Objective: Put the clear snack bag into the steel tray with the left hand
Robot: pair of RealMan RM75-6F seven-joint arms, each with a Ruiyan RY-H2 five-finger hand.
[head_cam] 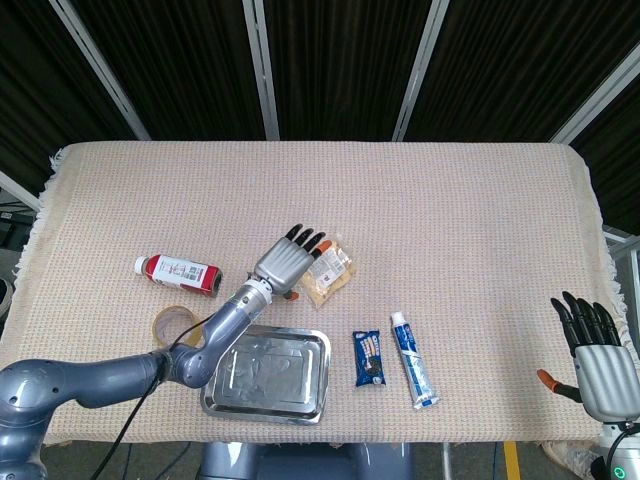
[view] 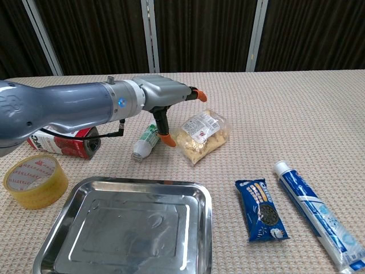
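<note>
The clear snack bag (head_cam: 330,271) (view: 202,136) lies flat on the cloth, with yellow snacks and a white label. My left hand (head_cam: 287,264) (view: 165,97) hovers just left of it, fingers spread, holding nothing; its thumb tip points down beside the bag's left edge. The steel tray (head_cam: 267,373) (view: 131,228) sits near the front edge, below the hand and bag. My right hand (head_cam: 598,350) rests open at the far right, above the table's edge.
A small white bottle (view: 146,140) lies half under my left hand. A red bottle (head_cam: 180,273) and a tape roll (head_cam: 172,324) are at the left. A blue cookie pack (head_cam: 369,358) and a toothpaste tube (head_cam: 412,358) lie right of the tray.
</note>
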